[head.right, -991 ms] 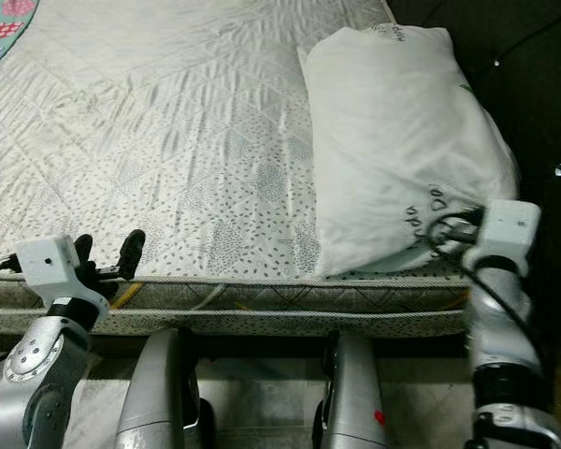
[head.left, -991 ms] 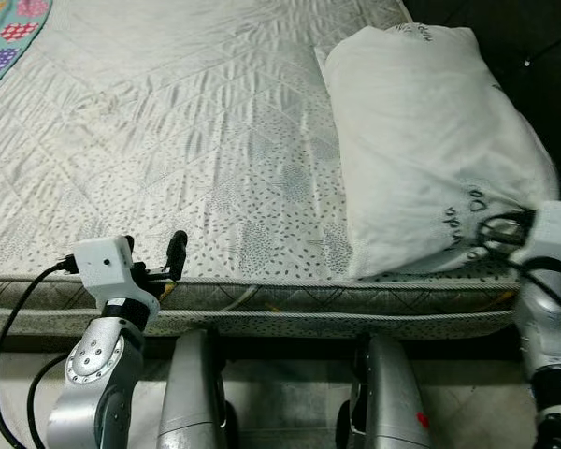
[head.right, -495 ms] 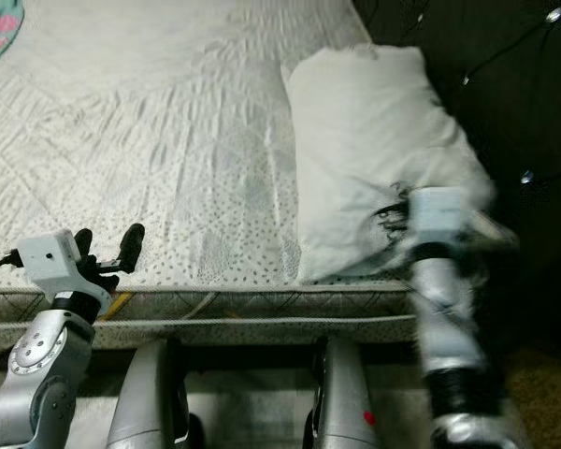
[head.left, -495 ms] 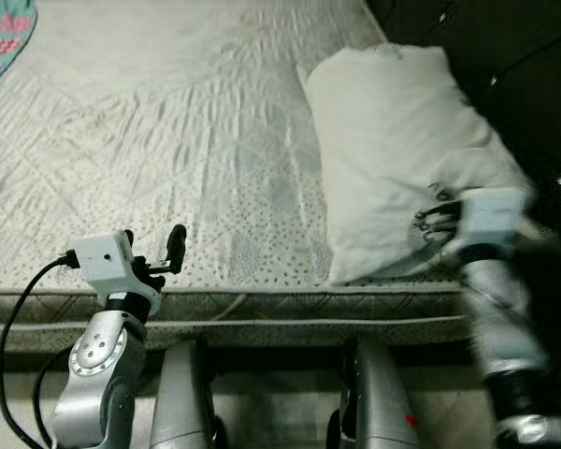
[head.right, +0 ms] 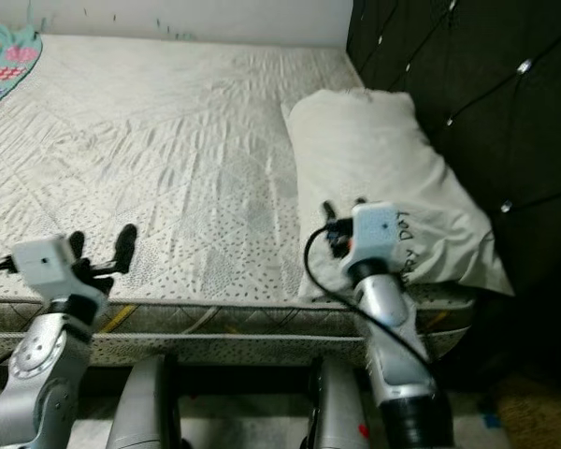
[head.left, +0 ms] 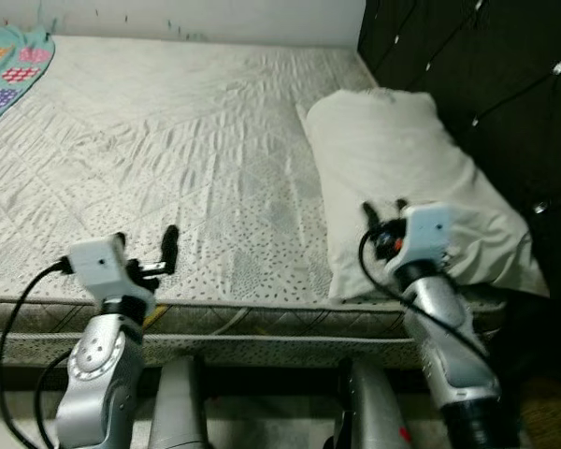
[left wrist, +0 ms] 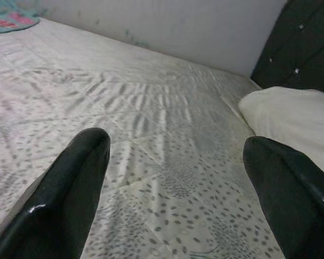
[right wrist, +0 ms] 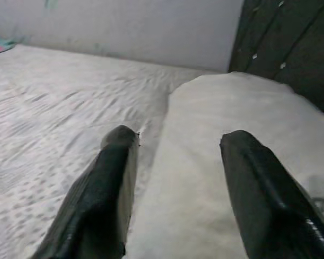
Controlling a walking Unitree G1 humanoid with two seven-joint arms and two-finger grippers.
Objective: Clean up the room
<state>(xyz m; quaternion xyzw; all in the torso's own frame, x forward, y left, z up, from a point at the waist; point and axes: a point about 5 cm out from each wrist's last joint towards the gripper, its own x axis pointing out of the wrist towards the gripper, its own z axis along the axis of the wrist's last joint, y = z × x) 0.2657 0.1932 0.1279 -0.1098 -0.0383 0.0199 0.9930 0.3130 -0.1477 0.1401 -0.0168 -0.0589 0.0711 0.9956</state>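
A white pillow (head.left: 411, 187) lies on the right side of the mattress (head.left: 168, 159), up against the dark headboard. My right gripper (head.left: 384, 210) hovers over the pillow's near left corner, open, with nothing between its fingers; in the right wrist view the fingers (right wrist: 110, 189) straddle the pillow's left edge. Near the bed's front edge on the left, my left gripper (head.left: 145, 248) is held open and empty above the mattress. The left wrist view looks between its fingers (left wrist: 70, 189) across the bare mattress (left wrist: 167, 162) toward the pillow (left wrist: 291, 113).
A dark tufted headboard (head.left: 477, 75) rises along the right side. A colourful patchwork blanket (head.left: 5, 75) lies at the mattress's far left corner. A pale wall (head.left: 168, 14) runs behind the bed. My legs (head.left: 182, 412) stand against the bed's front edge.
The camera has tilted up and turned right. My right arm has swung left from the pillow's near right corner to its near left corner. The left arm has stayed put.
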